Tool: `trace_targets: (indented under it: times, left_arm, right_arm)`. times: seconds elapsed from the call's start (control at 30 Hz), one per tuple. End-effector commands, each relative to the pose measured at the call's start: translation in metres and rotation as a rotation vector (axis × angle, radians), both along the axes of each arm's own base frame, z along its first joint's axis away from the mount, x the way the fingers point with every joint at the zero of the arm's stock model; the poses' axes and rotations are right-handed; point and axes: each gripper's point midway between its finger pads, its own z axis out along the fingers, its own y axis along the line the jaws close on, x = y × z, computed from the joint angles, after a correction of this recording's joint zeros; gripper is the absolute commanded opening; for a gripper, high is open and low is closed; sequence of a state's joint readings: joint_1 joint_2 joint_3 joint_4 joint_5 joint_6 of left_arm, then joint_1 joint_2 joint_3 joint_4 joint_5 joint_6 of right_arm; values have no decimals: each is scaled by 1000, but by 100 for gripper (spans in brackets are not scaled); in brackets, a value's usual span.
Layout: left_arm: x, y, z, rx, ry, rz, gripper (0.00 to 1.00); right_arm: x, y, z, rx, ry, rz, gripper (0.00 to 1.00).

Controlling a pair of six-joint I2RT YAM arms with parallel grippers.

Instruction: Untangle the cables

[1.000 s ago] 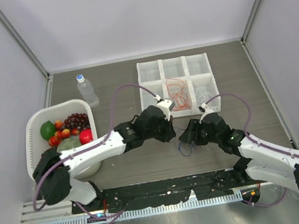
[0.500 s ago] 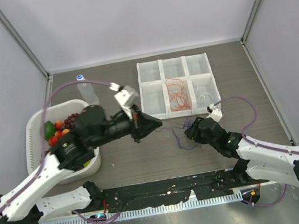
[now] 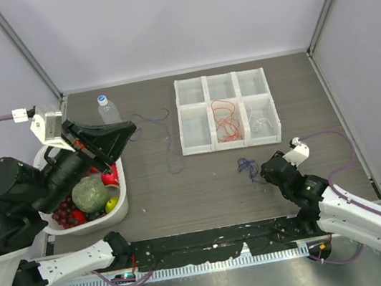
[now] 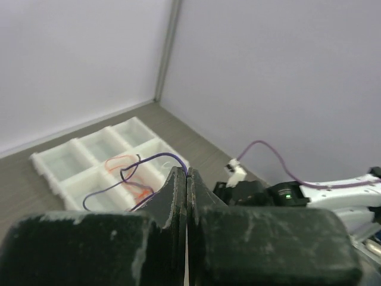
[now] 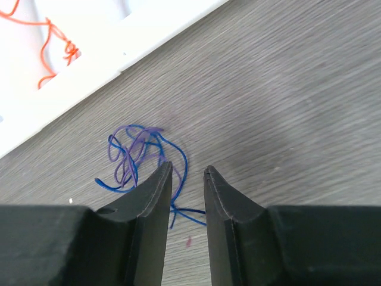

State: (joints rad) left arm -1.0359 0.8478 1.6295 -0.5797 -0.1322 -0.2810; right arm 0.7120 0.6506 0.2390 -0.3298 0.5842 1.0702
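Barely visible, a purple cable (image 4: 161, 156) hangs from the left gripper's (image 4: 187, 173) clamped tips; right gripper (image 5: 188, 173) slightly apart over blue tangle (image 5: 128, 156), grey wood-grain table (image 5: 297, 89), pale walls (image 3: 177, 14).

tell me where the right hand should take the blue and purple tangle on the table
Probably the outer blue loop on the side nearest the right hand, coming straight down with a finger either side. The tangle lies flat on the table, and that loop stands clear of the knotted middle.
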Motion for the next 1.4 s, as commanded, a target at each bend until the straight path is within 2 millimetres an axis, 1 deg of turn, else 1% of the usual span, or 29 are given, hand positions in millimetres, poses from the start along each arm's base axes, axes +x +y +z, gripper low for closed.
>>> trace_targets:
  times: [0.0, 0.03, 0.1, 0.17, 0.23, 0.33, 0.4, 0.43, 0.47, 0.5, 0.53, 0.57, 0.6, 0.67, 0.73, 0.83, 0.87, 0.93, 1.03, 1.07, 1.1, 1.13, 1.17, 1.2, 1.23, 1.27, 1.3, 1.33, 1.37]
  left_arm:
    - [33, 24, -37, 112, 87, 235, 0]
    - [32, 29, -36, 98, 83, 247, 0]
    - [29, 32, -35, 67, 84, 241, 0]
    - [26, 25, -44, 64, 104, 205, 0]
    - [27, 14, -61, 84, 141, 181, 0]
    - [32, -5, -93, 121, 200, 160, 0]
    - [34, -17, -111, 146, 227, 138, 0]
    - [36, -22, -120, 164, 239, 133, 0]
    - [38, -26, -131, 186, 257, 135, 0]
    - [40, -29, -140, 198, 275, 140, 0]
    - [42, -33, -150, 214, 291, 142, 0]
    - [43, -37, -160, 228, 311, 141, 0]
    - [44, -40, -169, 236, 329, 140, 0]
    - [45, -47, -189, 253, 377, 136, 0]
    - [45, -54, -217, 273, 439, 136, 0]
    - [44, -66, -258, 268, 524, 119, 0]
    - [43, -69, -278, 284, 552, 115, 0]
    - [43, -74, -308, 305, 606, 120, 0]
    - [44, -83, -339, 363, 664, 113, 0]
    - [44, -86, -349, 388, 679, 107, 0]
    - [44, -90, -359, 413, 698, 102, 0]
    - [44, -94, -367, 429, 711, 94, 0]
    - [44, -97, -374, 437, 724, 88, 0]
    - [44, -100, -379, 440, 737, 79, 0]
    - [44, -104, -383, 440, 746, 68, 2]
    - [43, -107, -386, 442, 754, 54, 4]
    - [43, -108, -388, 445, 758, 48, 10]
    - [43, -109, -391, 448, 759, 45, 15]
    - [44, -109, -391, 449, 756, 45, 23]
  right_arm:
    - [2, -36, 24, -86, -37, -164, 33]
    - [2, -40, 28, -94, -50, -180, 33]
    - [4, -39, 36, -100, -70, -164, 34]
    - [6, -31, 45, -107, -85, -100, 35]
    - [6, -22, 55, -119, -88, -16, 39]
    - [6, -6, 79, -120, -115, 101, 48]
    - [6, 3, 88, -130, -122, 174, 51]
    - [4, 11, 93, -121, -121, 223, 52]
    - [0, 23, 94, -97, -114, 299, 54]
    - [-1, 34, 100, -81, -134, 360, 55]
    - [-8, 50, 102, -40, -130, 451, 56]
    - [-8, 60, 107, -19, -158, 498, 57]
    - [-14, 71, 109, 15, -160, 564, 57]
    - [-17, 81, 113, 47, -189, 614, 59]
    - [-20, 91, 116, 95, -223, 648, 61]
    - [-23, 109, 115, 166, -256, 704, 62]
    - [-30, 120, 114, 201, -249, 755, 62]
    - [-32, 128, 106, 203, -229, 779, 62]
    - [-30, 134, 91, 165, -201, 767, 63]
    - [-32, 140, 88, 165, -196, 781, 63]
    - [-33, 141, 80, 149, -171, 782, 63]
    - [-35, 149, 84, 162, -190, 799, 63]
    - [-34, 151, 78, 149, -175, 797, 63]
    - [-35, 156, 80, 150, -176, 804, 64]
    - [-34, 158, 72, 134, -157, 795, 64]
    - [-35, 163, 74, 131, -160, 801, 64]
    - [-33, 165, 66, 111, -142, 790, 64]
    - [-28, 165, 68, 102, -154, 764, 64]
    - [-29, 168, 60, 85, -133, 765, 65]
